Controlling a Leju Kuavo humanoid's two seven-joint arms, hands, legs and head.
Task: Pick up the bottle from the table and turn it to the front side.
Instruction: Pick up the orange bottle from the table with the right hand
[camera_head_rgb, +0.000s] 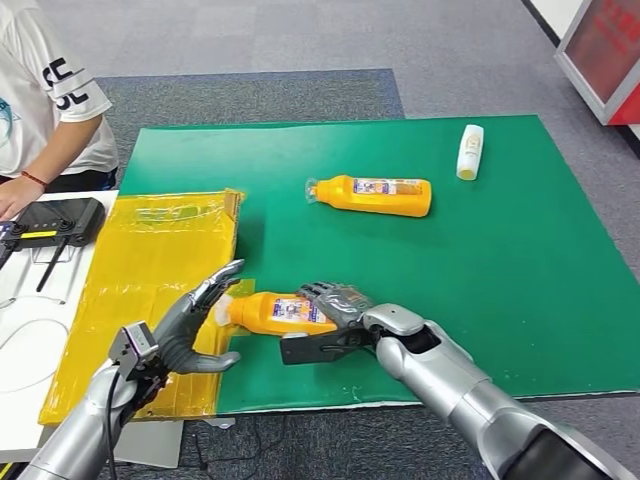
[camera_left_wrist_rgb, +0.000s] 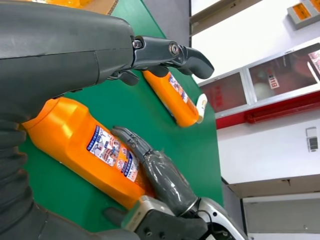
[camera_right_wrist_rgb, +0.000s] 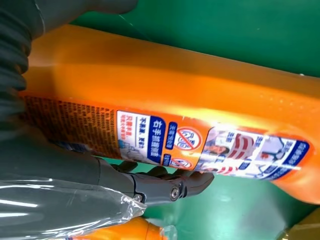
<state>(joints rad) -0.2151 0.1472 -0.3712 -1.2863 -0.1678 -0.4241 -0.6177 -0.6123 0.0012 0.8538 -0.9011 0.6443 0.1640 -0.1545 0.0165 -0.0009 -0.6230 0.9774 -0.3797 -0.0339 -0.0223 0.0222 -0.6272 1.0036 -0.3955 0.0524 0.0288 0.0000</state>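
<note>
Two orange bottles lie on the green mat (camera_head_rgb: 528, 300). The near bottle (camera_head_rgb: 279, 313), at the mat's front edge, is straddled at its base by the open right hand (camera_head_rgb: 336, 303), ready for gripping; the left hand (camera_head_rgb: 192, 325) waits spread beside its cap to receive the turn.

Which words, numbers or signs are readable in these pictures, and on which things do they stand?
"B11B": red sign behind the window glass, roughly.
Red prohibition circle, no words: label on the near orange bottle.
Chinese label print beside it: partly readable, "右手" (right hand).
Far orange bottle label: too small.
Person's shirt letters: cut off.
</note>
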